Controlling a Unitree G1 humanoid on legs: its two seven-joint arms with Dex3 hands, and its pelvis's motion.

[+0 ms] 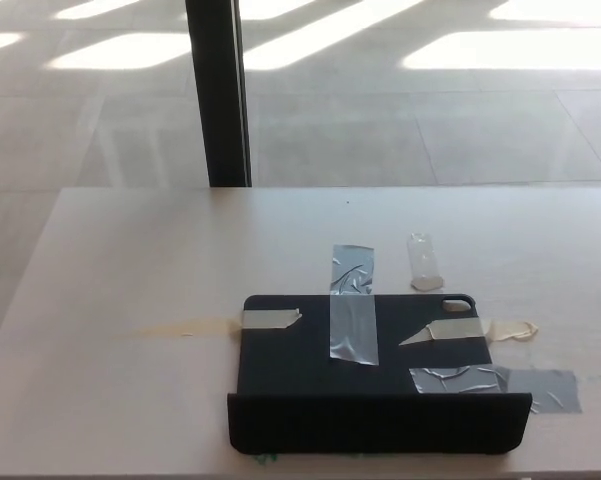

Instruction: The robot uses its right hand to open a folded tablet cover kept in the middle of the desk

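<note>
Neither of your hands shows in the head view, so their state can't be told. The black tablet cover [365,380] lies flat near the front edge of the pale surface [130,260], its front flap standing up. Grey tape [352,315] and beige tape [270,319] strips cross its edges onto the surface.

Pale desk [130,260] bears taped black tablet cover [300,375].

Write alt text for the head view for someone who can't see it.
A black tablet cover lies taped to a pale desk, its near flap standing up along the front edge. Grey and beige tape strips cross it. No robot hand is in view; a dark post stands beyond.
</note>
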